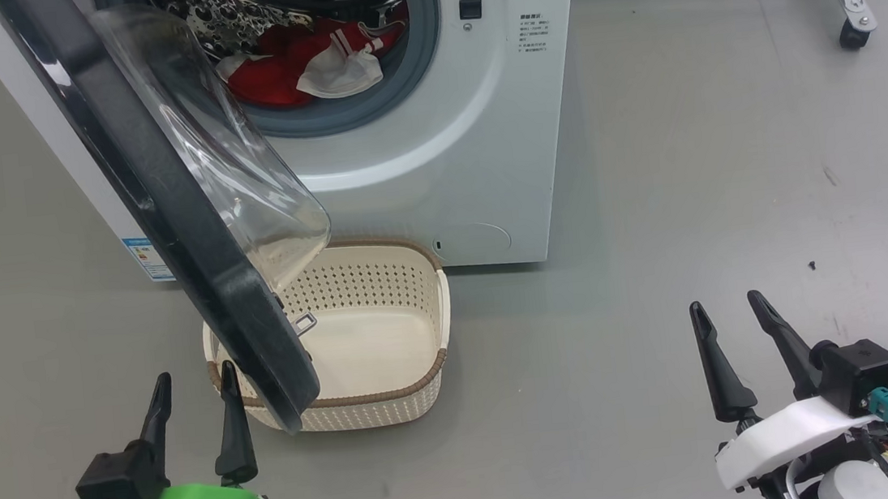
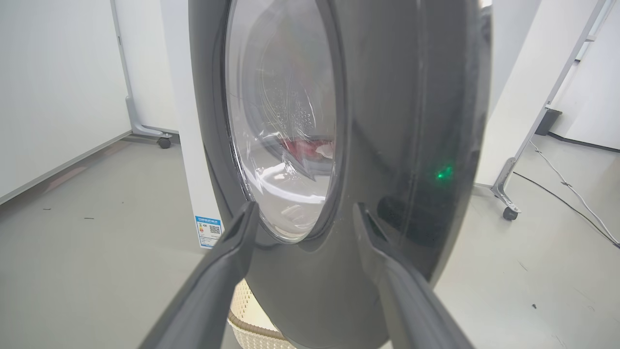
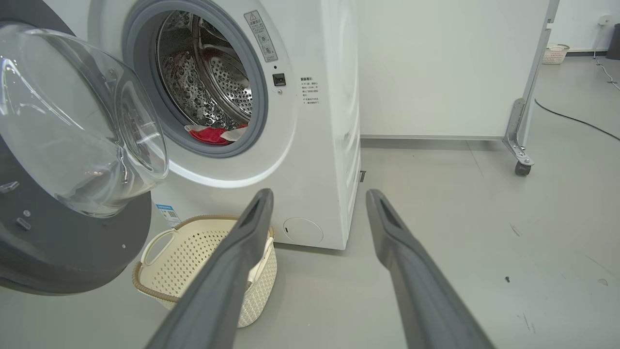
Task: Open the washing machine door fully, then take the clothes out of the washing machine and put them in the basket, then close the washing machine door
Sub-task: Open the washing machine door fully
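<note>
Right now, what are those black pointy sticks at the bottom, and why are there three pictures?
Those sticks are the robot's fingers. Each pair is an end effector: the left end effector and the right end effector, both open, holding nothing. One picture comes from its head camera, two from wrist cameras. On the floor stands the washing machine, the washing machine door swung open, red and whitish clothes in the drum, the basket in front.
</note>
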Available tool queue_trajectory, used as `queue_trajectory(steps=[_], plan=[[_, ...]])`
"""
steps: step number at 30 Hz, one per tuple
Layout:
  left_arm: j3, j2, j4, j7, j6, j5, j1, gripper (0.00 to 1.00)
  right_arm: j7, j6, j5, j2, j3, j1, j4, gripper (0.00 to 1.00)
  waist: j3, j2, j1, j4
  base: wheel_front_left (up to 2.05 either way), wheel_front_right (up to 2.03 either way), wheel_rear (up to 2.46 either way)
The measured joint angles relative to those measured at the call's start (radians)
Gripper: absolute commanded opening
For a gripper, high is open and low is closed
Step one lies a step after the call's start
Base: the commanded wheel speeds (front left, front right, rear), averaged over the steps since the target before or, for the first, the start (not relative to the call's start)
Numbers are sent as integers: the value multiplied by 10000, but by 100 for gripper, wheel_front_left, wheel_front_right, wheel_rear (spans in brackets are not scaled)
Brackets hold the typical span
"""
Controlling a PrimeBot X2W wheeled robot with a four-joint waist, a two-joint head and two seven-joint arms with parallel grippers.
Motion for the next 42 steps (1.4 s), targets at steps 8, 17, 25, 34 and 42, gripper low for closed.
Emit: queue_trajectory(steps=[8,17,25,34,42], plan=[[-4,0,0,0,0,0,-1,100,0,104,-144,104,-169,35,0,100,33,0,0,-6,0,0,0],[-2,0,0,0,0,0,-1,100,0,215,-255,236,-305,62,17,100,31,0,0,5,0,0,0],[-2,0,0,0,2,0,-1,100,0,330,-422,324,-408,90,75,100,31,0,0,2,0,0,0],[-73,0,82,0,2,6,-1,0,0,456,-591,355,-493,107,203,100,4,0,0,-20,0,0,0],[-50,0,81,0,2,15,-1,0,0,545,-623,535,-614,122,270,100,-2,0,0,-22,0,0,0]])
